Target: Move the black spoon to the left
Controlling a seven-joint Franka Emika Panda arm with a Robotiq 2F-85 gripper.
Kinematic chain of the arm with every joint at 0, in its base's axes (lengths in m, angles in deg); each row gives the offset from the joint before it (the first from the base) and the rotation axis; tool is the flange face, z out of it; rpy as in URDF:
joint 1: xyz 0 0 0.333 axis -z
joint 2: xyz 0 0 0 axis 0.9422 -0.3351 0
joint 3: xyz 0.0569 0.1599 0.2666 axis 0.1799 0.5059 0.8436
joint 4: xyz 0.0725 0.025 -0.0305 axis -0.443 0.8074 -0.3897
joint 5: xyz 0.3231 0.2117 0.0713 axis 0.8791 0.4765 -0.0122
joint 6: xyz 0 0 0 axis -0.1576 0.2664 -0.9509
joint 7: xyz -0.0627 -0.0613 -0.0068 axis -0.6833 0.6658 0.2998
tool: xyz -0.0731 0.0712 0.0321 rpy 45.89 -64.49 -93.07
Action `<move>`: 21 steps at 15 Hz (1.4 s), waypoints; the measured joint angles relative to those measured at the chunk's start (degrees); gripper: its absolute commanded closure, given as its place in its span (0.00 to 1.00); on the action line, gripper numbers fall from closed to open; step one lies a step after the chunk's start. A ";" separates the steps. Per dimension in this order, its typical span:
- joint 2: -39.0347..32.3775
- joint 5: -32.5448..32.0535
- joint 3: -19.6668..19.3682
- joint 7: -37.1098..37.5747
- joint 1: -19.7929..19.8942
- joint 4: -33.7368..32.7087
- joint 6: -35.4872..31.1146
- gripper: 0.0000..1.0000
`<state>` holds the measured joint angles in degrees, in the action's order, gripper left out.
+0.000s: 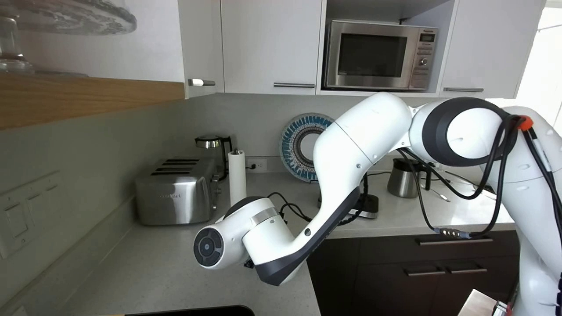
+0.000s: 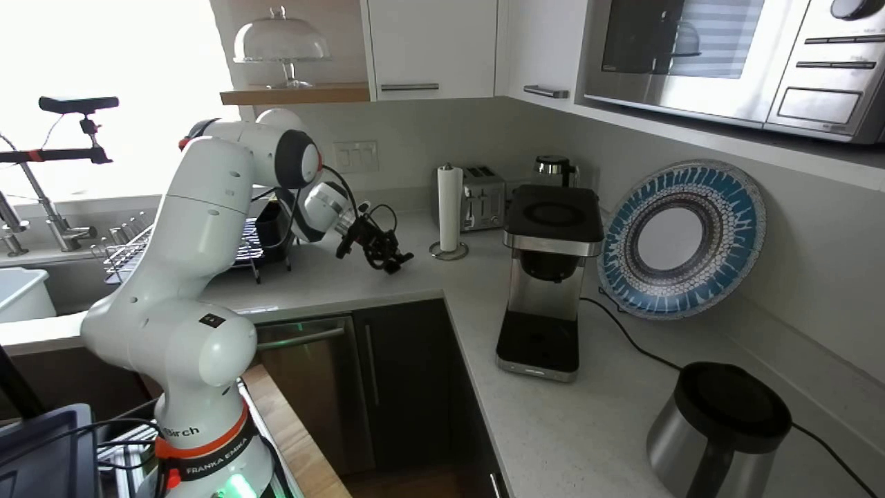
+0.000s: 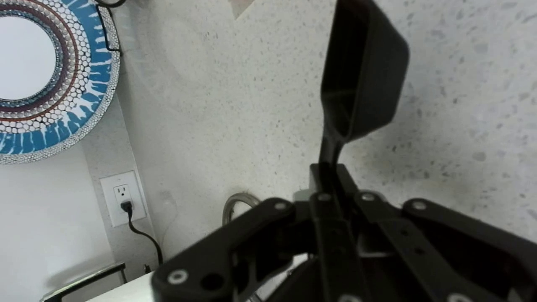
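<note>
The black spoon point(image 3: 377, 79) shows in the wrist view, with a deep angular bowl pointing up the picture. My gripper point(image 3: 329, 174) is shut on its short handle, with the bowl sticking out past the fingertips. The speckled counter lies behind the spoon, which looks held above it; the height is hard to judge. In an exterior view my gripper point(image 2: 393, 261) is over the counter, left of the paper-towel roll point(image 2: 449, 207). There the spoon cannot be told apart from the dark fingers. In the exterior view from the sink side, the arm's wrist point(image 1: 237, 237) hides gripper and spoon.
A toaster point(image 1: 175, 193) and the paper-towel roll point(image 1: 237, 175) stand near the corner. A coffee machine point(image 2: 550, 277), a blue patterned plate point(image 2: 681, 238) and a steel carafe point(image 2: 719, 429) stand along the back wall counter. A dish rack point(image 2: 249, 242) stands beside the arm.
</note>
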<state>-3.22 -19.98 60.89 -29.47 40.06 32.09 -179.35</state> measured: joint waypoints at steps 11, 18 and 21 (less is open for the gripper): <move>-0.05 -0.41 0.00 0.09 0.68 -0.08 -3.47 0.94; 2.36 3.23 0.79 -0.55 3.61 0.06 -12.14 0.42; 6.33 11.54 1.86 -4.94 7.43 2.59 -19.61 0.19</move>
<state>3.10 -8.44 62.74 -34.41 47.49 34.68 -198.96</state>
